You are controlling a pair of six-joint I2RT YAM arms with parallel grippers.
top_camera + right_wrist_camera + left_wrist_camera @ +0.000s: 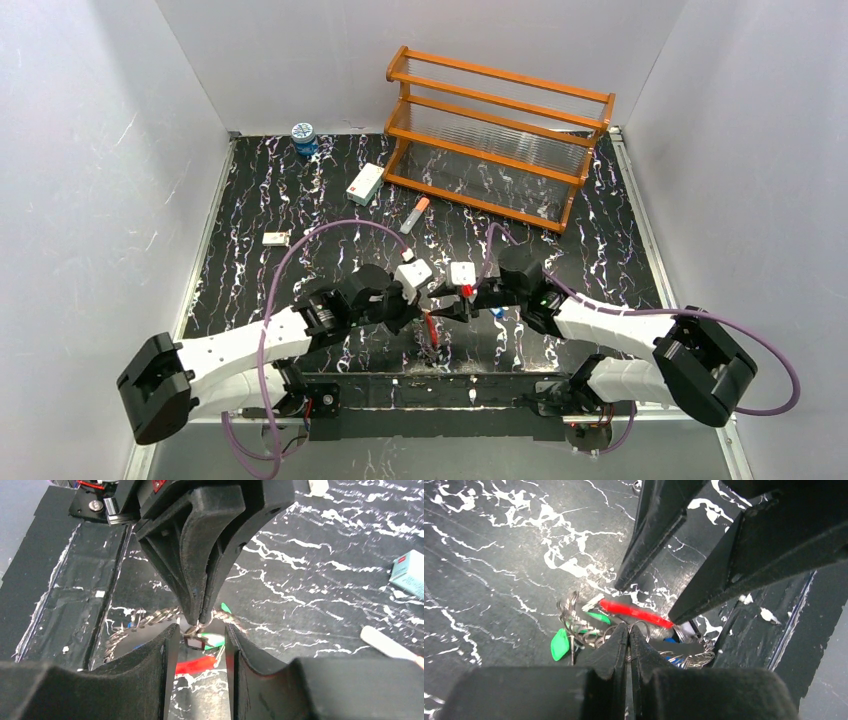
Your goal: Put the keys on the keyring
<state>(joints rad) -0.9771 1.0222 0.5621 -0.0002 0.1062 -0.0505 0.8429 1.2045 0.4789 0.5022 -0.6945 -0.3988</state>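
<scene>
From above, the left end effector and right end effector meet tip to tip over the near edge of the bench. The keyring hangs between them, red part down.

In the left wrist view, the left tips are pressed together on a small silvery loop among the keys.

In the right wrist view, the right fingers stand spread, flanking that pinch, with the red stretch below.

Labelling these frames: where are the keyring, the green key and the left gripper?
keyring (636, 613): left wrist view, on its red stretch.
green key (559, 645): left wrist view, on its plastic head.
left gripper (629, 627): left wrist view, midway between its fingertips.
</scene>
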